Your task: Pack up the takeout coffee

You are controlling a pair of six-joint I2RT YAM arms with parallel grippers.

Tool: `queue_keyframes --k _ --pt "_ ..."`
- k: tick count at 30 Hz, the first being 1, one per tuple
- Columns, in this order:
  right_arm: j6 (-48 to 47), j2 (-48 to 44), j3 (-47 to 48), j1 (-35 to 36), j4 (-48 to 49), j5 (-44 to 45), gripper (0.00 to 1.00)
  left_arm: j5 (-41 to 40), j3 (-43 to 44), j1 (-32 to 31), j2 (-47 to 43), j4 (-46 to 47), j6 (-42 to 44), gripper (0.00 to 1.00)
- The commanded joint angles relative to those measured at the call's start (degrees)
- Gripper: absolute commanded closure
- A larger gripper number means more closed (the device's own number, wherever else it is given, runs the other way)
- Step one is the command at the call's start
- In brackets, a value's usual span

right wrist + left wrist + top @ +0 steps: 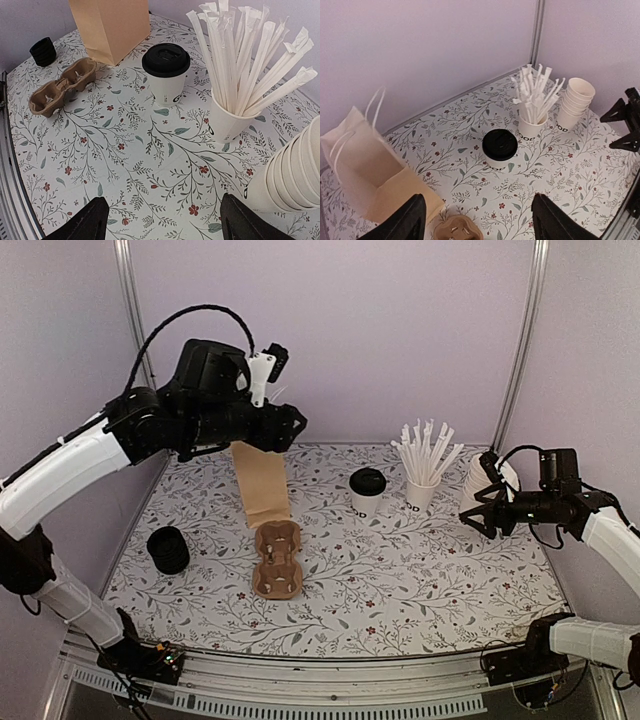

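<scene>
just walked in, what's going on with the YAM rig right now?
Coffee packing, and nothing is picked up yet. The one lidded coffee cup stands on the table beside the cup of straws. The cardboard carrier lies empty in front of the brown paper bag. The left gripper is raised near the bag, open. The right gripper is open and empty by the stack of lidless cups.

Bare mat (420,580) lies in front and left of the coffee (367,490). The straw cup (421,492) stands just right of it, the cup stack (480,480) beyond. The bag (262,483) and carrier (277,560) stand close together on the left.
</scene>
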Motion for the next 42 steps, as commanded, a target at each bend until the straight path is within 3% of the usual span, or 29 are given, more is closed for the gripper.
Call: queue_keyframes --k 1,7,11,19,23,36,42 --pt "-0.59 0.46 -0.43 -0.25 -0.48 -0.37 0.20 -7.08 -7.08 9.07 -5.14 -6.83 -10.47 0.26" --pt "-0.59 0.63 -0.49 -0.19 -0.52 -0.47 0.20 -2.17 -13.91 19.83 -8.02 -3.72 -13.59 0.28" --pt "-0.59 0.60 -0.51 -0.22 -0.57 -0.25 0.20 3.43 -14.14 25.03 -5.30 -1.58 -12.66 0.38" --pt "-0.61 0.65 -0.60 -0.24 -0.57 0.19 0.20 9.11 -10.49 31.60 1.73 0.54 -11.71 0.46" --pt "-0.63 0.76 -0.60 -0.22 -0.57 0.33 0.20 11.53 -8.44 33.29 5.29 0.62 -11.17 0.52" --pt "-0.76 0.42 -0.60 -0.26 -0.58 0.67 0.20 10.33 -1.57 33.50 5.18 1.93 -6.90 0.99" --pt "-0.78 0.09 -0.61 -0.22 -0.57 0.85 0.20 11.66 -0.75 33.49 2.65 1.34 -5.85 1.00"
